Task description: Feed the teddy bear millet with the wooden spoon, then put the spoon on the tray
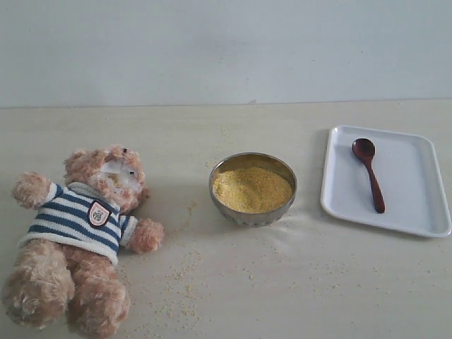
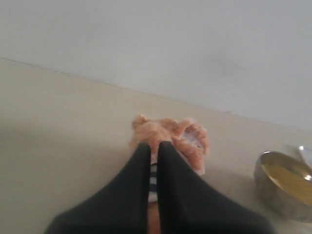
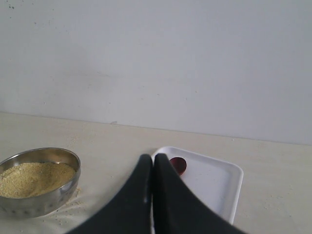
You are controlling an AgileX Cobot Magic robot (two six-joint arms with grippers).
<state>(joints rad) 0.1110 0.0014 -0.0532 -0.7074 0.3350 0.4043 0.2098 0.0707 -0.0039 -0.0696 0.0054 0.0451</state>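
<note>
The teddy bear (image 1: 81, 233) lies on its back at the left of the table, in its striped sweater. A metal bowl (image 1: 252, 189) heaped with yellow millet (image 1: 252, 189) stands in the middle. The wooden spoon (image 1: 369, 171) lies on the white tray (image 1: 409, 212) at the right, its bowl toward the far side. Neither gripper shows in the exterior view. In the left wrist view my left gripper (image 2: 155, 146) hangs shut and empty over the teddy bear (image 2: 187, 139). My right gripper (image 3: 153, 158) is shut and empty above the tray (image 3: 214, 180), hiding most of the spoon (image 3: 179, 165).
Loose millet grains (image 1: 183, 282) are scattered on the table in front of the bowl and near the bear. A pale wall (image 1: 226, 49) closes off the far edge of the table.
</note>
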